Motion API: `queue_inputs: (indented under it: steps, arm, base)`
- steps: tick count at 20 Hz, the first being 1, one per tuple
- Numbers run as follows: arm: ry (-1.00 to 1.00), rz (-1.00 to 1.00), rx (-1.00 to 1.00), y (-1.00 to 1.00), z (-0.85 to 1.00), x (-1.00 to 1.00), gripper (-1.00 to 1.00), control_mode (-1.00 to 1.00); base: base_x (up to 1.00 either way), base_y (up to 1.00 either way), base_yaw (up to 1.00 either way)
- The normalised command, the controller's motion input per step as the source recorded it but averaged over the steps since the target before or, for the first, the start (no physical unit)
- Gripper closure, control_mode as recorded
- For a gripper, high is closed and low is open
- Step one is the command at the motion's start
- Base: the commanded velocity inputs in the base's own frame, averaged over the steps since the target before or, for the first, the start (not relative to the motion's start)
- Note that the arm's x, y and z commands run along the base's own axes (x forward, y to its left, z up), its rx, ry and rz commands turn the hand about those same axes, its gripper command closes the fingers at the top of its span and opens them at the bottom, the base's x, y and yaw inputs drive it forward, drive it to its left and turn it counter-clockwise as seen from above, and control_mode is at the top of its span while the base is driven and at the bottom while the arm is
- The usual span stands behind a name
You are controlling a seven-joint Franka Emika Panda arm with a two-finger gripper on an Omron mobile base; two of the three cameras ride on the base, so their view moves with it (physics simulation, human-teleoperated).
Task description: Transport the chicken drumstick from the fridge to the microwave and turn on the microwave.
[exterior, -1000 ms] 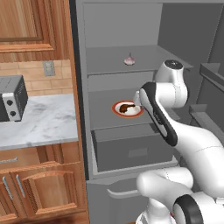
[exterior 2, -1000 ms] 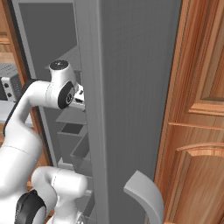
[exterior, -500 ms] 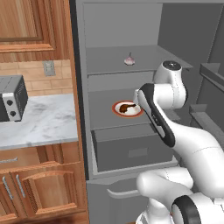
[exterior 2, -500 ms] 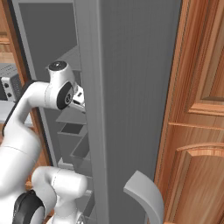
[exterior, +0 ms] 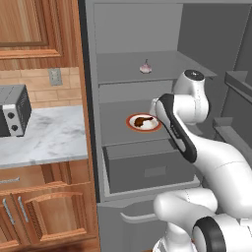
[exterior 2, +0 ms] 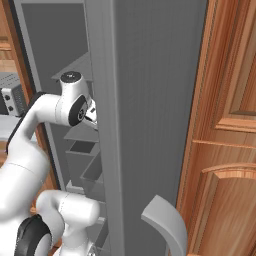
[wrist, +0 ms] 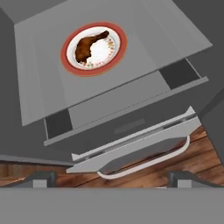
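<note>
Open fridge [exterior: 147,64] with the white arm reaching into it, elbow bent and wrist raised above the middle shelf [wrist: 144,52]. The chicken drumstick [wrist: 89,43] lies on a red-rimmed plate [wrist: 120,41] on that shelf, directly above the wide grey drawer [exterior: 147,170]. The gripper [wrist: 112,177] hangs over the drawer's front edge, pointing down (both dark fingertips [wrist: 41,177] stand far apart, jaws spread and empty), well short of the plate. A garlic bulb [exterior: 145,67] sits on the shelf above the plate.
</note>
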Motion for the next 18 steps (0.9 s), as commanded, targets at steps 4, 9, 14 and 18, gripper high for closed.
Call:
queue_inputs:
  steps: [4, 9, 14, 18]
  arm:
    - [0.00, 0.00, 0.00, 0.00, 0.00, 0.23, -1.00, -1.00]
    - [-0.01, 0.00, 0.00, 0.00, 0.00, 0.18, -1.00, -1.00]
    - [-0.05, 0.00, 0.00, 0.00, -0.05, 0.17, -1.00, -1.00]
    - [-0.13, 0.00, 0.00, 0.00, -0.15, 0.16, -1.00, -1.00]
  base:
    - [0.00, 0.00, 0.00]
    - [0.00, 0.00, 0.00]
    - [0.00, 0.00, 0.00]
    - [0.00, 0.00, 0.00]
